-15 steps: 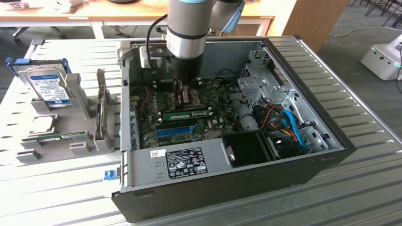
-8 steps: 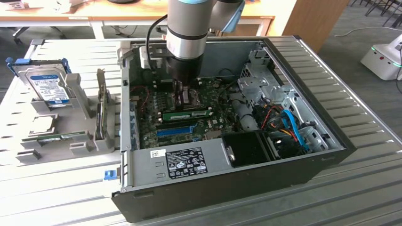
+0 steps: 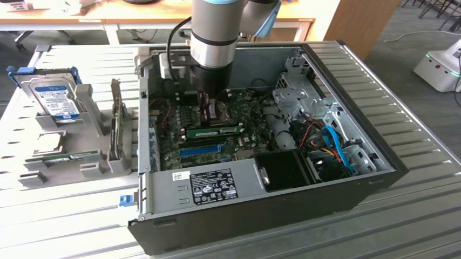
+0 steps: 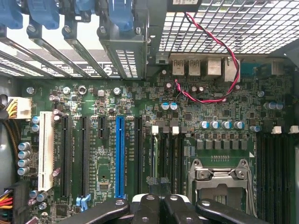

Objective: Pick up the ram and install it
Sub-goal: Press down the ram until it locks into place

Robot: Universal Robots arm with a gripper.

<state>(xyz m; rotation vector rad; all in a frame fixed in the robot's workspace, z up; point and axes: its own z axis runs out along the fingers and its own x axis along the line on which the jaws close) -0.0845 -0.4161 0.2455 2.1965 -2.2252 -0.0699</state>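
No legible text; white label (image 3: 210, 185) on computer case (image 3: 374, 178) carries print and symbols, unreadable; blue-white hard drive (image 3: 56, 102) label likewise unreadable.

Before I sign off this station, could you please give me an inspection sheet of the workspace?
Surface: slatted metal table carrying an open computer case.
Job's things: ram on the motherboard, just below the gripper; second ram in the grey rack outside the case.
Clutter: hard drive in that rack.
Grippers: gripper shut, over the motherboard.
Cables: blue cable; red-black wire pair.
Surroundings: wooden desk behind.
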